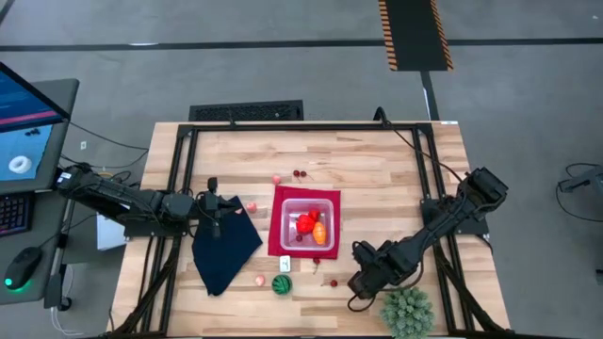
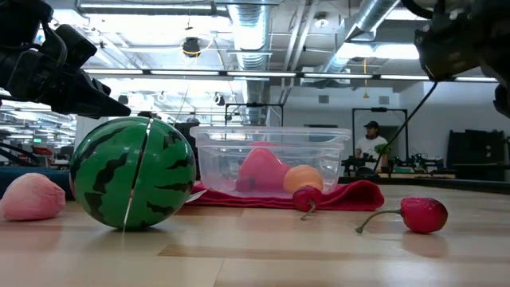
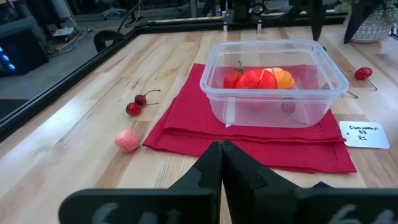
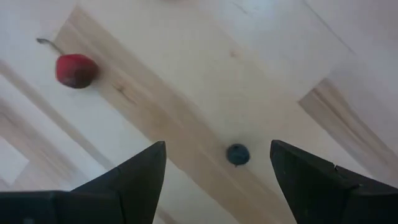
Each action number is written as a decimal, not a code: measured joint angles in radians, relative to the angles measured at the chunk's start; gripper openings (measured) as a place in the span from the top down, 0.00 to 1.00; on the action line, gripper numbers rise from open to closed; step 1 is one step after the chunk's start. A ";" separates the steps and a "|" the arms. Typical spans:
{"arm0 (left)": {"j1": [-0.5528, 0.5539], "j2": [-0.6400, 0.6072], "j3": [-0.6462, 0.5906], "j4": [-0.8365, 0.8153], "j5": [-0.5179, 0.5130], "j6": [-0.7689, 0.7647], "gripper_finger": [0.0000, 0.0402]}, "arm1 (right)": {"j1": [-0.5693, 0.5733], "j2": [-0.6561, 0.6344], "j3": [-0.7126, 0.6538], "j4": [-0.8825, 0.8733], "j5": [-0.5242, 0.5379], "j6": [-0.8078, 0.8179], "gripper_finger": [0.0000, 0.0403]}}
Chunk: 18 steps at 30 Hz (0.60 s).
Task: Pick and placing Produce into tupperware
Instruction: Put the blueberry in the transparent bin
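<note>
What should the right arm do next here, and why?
Probably lower the right claw straight down. It is open, and the small blue berry lies on the table between its fingers, slightly off centre, while the cherry sits well off to one side. The left claw waits shut by the cloth.

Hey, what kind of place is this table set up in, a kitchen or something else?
Not a kitchen; it looks like a robotics lab or workshop. The low view shows exposed ceiling ducts and a person at equipment behind the table. From above, a monitor sits beside the wooden table on a bare grey floor.
</note>
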 joint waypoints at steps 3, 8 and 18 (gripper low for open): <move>0.000 0.000 0.000 0.000 0.000 0.000 1.00 | 0.000 0.000 -0.001 -0.013 -0.002 0.013 0.23; 0.000 0.000 0.000 0.000 0.000 0.000 1.00 | 0.017 0.000 -0.001 -0.011 -0.002 0.049 0.23; 0.000 0.000 0.000 0.000 0.000 0.000 1.00 | 0.041 0.043 0.001 0.020 0.009 0.067 0.23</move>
